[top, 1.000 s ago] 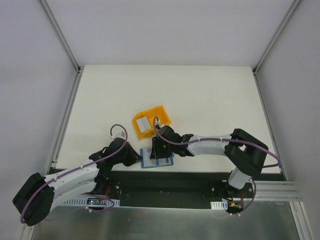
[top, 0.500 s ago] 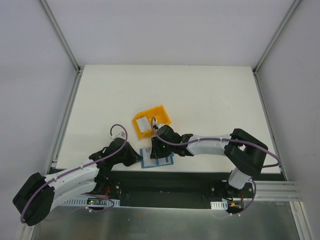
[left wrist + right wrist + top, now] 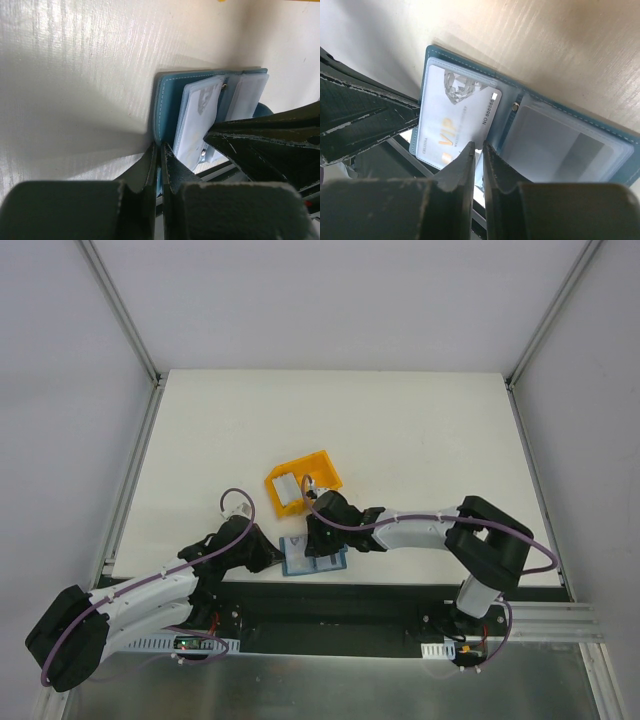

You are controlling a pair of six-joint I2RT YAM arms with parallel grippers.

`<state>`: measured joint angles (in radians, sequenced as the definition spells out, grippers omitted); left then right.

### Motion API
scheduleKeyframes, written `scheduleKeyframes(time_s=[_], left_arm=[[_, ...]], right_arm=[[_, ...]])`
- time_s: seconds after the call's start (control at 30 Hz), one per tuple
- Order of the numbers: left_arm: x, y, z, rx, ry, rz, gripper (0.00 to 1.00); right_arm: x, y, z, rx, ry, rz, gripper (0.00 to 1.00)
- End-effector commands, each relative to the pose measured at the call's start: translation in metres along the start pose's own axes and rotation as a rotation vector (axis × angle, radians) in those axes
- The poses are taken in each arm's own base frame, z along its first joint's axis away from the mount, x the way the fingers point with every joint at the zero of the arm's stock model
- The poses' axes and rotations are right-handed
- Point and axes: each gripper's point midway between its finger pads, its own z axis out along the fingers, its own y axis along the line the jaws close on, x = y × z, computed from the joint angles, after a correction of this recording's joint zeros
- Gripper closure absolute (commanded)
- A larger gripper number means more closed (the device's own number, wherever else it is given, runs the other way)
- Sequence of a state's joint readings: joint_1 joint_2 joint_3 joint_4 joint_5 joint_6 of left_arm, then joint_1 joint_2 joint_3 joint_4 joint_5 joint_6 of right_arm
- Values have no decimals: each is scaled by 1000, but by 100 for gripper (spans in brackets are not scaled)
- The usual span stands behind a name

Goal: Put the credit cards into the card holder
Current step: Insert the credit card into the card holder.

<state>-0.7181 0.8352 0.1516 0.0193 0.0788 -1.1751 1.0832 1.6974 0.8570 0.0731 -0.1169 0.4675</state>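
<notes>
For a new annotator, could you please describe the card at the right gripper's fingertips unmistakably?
At the white table's near edge, beside the yellow plastic bin, lies the open teal-blue folding card holder. On its half nearer the left gripper lies a pale grey-white card; unlike the clear sleeve beside it, it bears a diamond and gold VIP lettering.

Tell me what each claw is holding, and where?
The left claw pinches the card holder by its cover's edge. The right claw holds nothing; its slightly open fingers are at the VIP card's edge by the fold.

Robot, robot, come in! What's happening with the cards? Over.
Left gripper shut on edge of card holder. Right gripper nearly closed at VIP card, on its open page. Yellow bin beyond, apart.
</notes>
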Motion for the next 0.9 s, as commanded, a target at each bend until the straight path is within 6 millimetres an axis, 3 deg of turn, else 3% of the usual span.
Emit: scheduleKeyframes(time_s=[0.0, 0.07, 0.17, 0.33, 0.5, 0.87], left_arm=[[7, 26, 0, -88, 25, -4, 100], [7, 27, 0, -87, 23, -5, 100], [7, 27, 0, -88, 20, -5, 100], [7, 27, 1, -97, 27, 0, 100], [7, 27, 0, -96, 25, -1, 100], [5, 16, -3, -51, 18, 13, 100]], right_arm=[[-29, 26, -19, -41, -99, -20, 83], [-30, 15, -28, 28, -108, -41, 73], [-30, 21, -32, -1, -104, -49, 65], [-12, 29, -21, -10, -41, -66, 58], [-2, 21, -13, 37, 4, -46, 56], [-15, 25, -25, 51, -38, -86, 55]])
